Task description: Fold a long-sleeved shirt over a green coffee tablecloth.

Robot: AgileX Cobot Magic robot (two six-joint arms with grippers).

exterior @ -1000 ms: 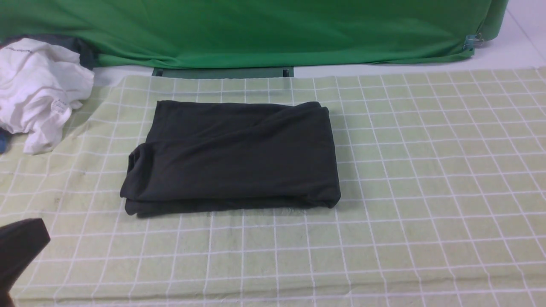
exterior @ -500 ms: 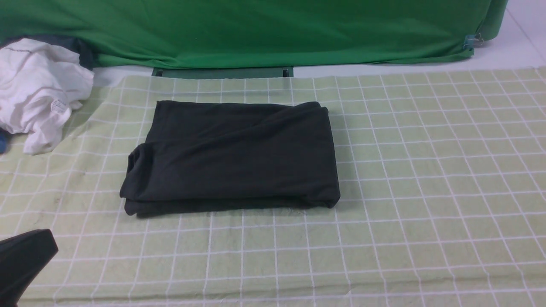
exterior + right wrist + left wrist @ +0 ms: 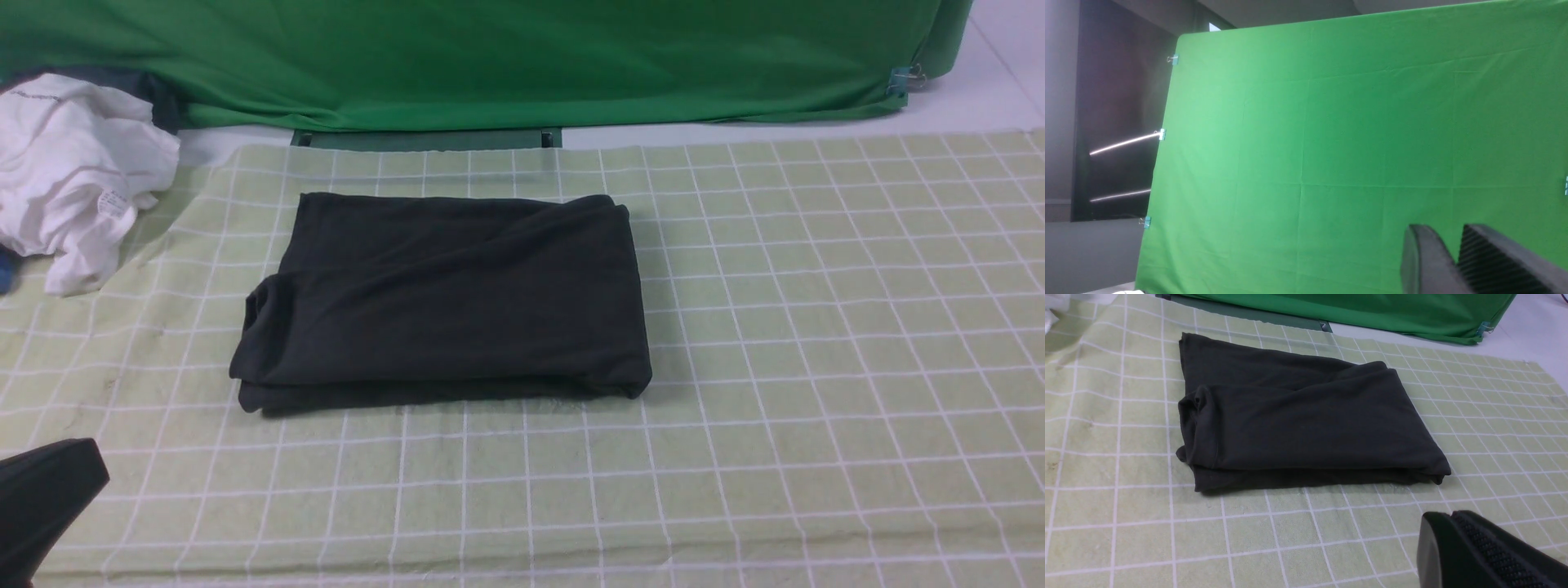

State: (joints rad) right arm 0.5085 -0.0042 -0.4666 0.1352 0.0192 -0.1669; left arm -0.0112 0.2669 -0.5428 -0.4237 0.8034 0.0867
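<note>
While apart, both jaws empty-handed.

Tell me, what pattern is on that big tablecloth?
Pale green tablecloth with a thin white grid, clearest in the front view.

A staged recording room or lab, not a home; a bright green backdrop [image 3: 1355, 155] hangs taut on a frame, held by small blue clips [image 3: 1162, 134] along its edge, with a dark wall and strip lights beside it; the same fabric [image 3: 490, 57] drapes behind the counter (clipped at one corner too); the counter [image 3: 963, 106] is plain white under a gridded pale-green tablecloth [image 3: 816, 327]; a spare white garment [image 3: 73, 171] lies heaped at the far left.
</note>
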